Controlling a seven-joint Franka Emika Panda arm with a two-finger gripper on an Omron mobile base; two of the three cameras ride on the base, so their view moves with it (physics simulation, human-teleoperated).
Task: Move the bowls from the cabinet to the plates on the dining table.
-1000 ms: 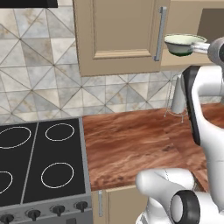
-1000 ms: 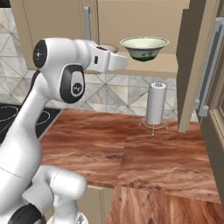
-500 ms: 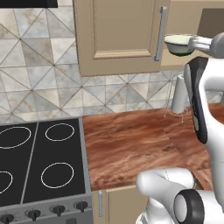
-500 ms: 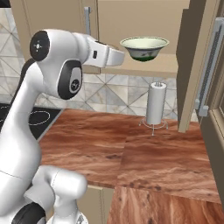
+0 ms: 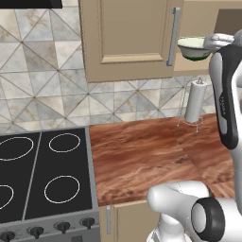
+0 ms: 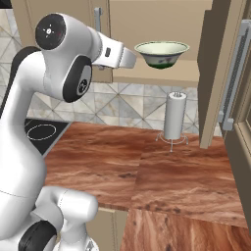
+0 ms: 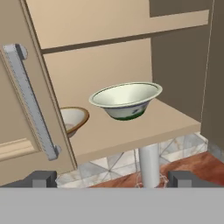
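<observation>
My fingers [image 7: 42, 178] stand spread wide with nothing between them, and my gripper [image 7: 111, 179] faces the open cabinet [image 7: 109, 57]. On its shelf sits the pale green-white bowl [image 7: 126, 100], and left of it the cream bowl [image 7: 73, 119] (half hidden behind the door), above a paper towel holder [image 6: 174, 117]

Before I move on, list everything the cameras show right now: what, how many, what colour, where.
Green-white bowl: one, pale with green base, front of open cabinet's bottom shelf.
Cream bowl: one, tan-brown rim, same shelf, partly behind the door.
Cabinet: one, tan-beige, on the wall, silver bar handles.
Paper towel roll: one, white, upright on a wire stand under the cabinet.
Counter: one, reddish-brown wood.
Stove: one, black, left of the counter.
Gripper: open, facing the shelf.
</observation>
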